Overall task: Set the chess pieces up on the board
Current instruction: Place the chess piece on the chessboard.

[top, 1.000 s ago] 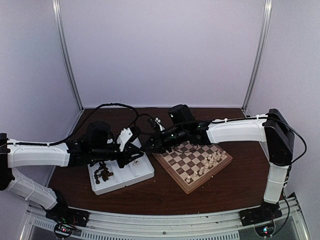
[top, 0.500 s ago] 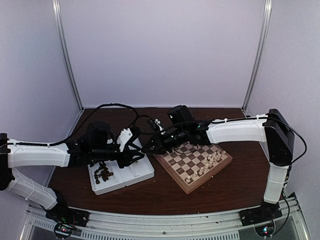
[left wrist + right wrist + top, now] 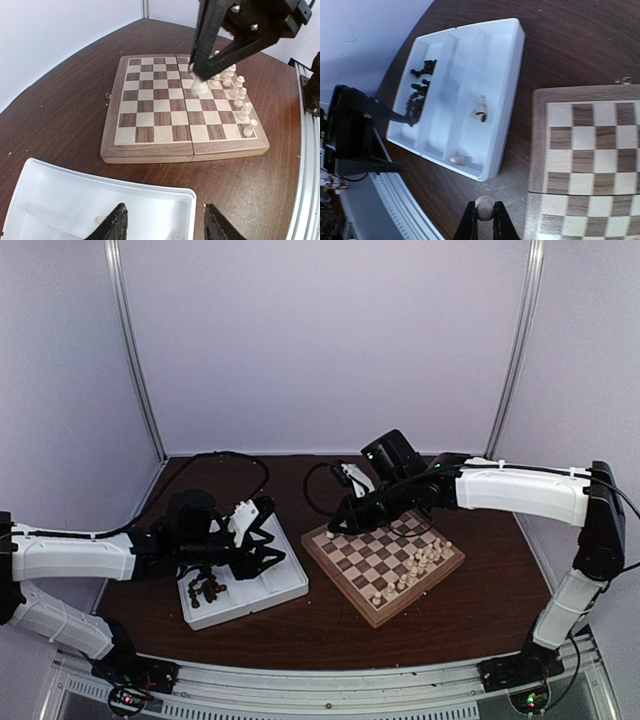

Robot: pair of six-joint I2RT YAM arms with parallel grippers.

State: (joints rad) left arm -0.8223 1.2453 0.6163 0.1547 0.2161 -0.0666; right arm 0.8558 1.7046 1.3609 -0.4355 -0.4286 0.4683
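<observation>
The right gripper [image 3: 484, 220] pinches a cream chess piece [image 3: 484, 205] above the board [image 3: 150, 155]. It could knock over the cream row [image 3: 425, 562] at 4 o'clock. The left gripper [image 3: 167, 227] is half wide and empty.

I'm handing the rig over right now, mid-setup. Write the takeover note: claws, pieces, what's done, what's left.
Left claw: open, empty, over the white tray.
Right claw: shut on a cream piece, near the board.
Done: white rows stand along one board edge.
Left: place the held piece; the dark pieces are all in the tray, with two spare cream ones lying there.
</observation>
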